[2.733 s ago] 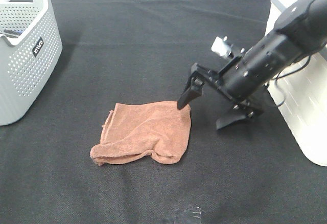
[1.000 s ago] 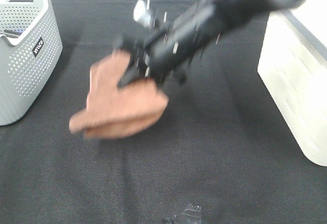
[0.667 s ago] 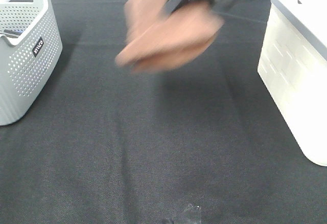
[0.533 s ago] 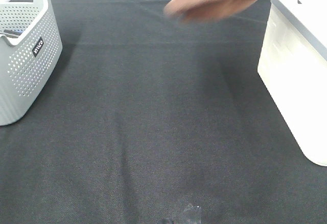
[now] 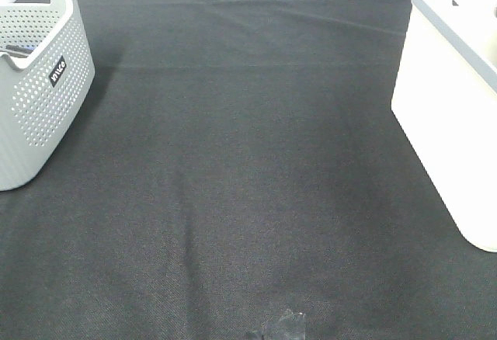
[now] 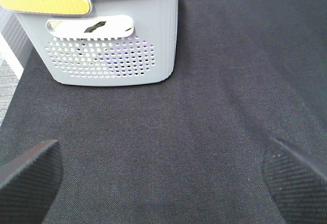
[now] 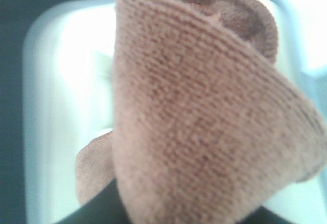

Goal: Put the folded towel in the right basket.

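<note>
The brown folded towel (image 7: 204, 116) fills the right wrist view, hanging close to the camera above the open white right basket (image 7: 56, 111). My right gripper holds it up; its fingers are hidden behind the cloth. In the exterior high view the towel and both arms are out of sight, and only the white basket (image 5: 450, 123) shows at the right edge. My left gripper (image 6: 163, 193) is open and empty, high over the black cloth, its two fingertips (image 6: 28, 180) wide apart.
A grey perforated basket (image 5: 35, 91) with items inside stands at the far left; it also shows in the left wrist view (image 6: 112, 45), ahead of the left gripper. Black cloth (image 5: 248, 169) covers the table between the two baskets.
My right gripper lifted the towel off the table, swung it up and right, and left the exterior high view. The towel now hangs over the white basket.
</note>
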Motion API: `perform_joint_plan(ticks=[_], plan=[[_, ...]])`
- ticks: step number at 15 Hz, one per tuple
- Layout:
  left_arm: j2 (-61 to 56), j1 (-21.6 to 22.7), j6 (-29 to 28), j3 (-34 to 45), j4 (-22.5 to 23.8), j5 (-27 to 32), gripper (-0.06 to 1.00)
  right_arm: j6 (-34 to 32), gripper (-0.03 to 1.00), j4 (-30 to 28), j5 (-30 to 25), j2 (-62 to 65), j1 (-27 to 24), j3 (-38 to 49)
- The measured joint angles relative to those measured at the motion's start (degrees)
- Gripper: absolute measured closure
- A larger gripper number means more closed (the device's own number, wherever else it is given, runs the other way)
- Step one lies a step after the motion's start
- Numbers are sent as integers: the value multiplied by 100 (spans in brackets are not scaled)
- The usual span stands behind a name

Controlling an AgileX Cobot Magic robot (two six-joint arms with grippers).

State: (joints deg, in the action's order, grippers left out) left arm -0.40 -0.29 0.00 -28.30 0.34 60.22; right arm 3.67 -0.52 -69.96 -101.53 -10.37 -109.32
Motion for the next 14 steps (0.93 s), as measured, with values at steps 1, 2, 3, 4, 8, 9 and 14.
perform_joint_plan(ticks=[1, 2, 3, 4, 8, 9, 14], plan=[[0, 0, 0, 0, 0, 0, -4, -34, 78, -11, 0, -97, -109, 80], [0, 0, 0, 0, 0, 0, -4, -74, 78, -17, 0, -264, -138, 126], [0, 0, 0, 0, 0, 0, -4, -97, 78, -6, 11, -424, -138, 143], [0, 0, 0, 0, 0, 0, -4, -103, 78, 17, 17, -590, -138, 155], [0, 0, 0, 0, 0, 0, -4, -533, 19, -40, 23, -980, -138, 155], [0, 0, 0, 0, 0, 0, -4, -596, 8, -115, 69, -980, -138, 155], [0, 0, 0, 0, 0, 0, -4, -281, 0, -367, 29, -733, -52, 155]])
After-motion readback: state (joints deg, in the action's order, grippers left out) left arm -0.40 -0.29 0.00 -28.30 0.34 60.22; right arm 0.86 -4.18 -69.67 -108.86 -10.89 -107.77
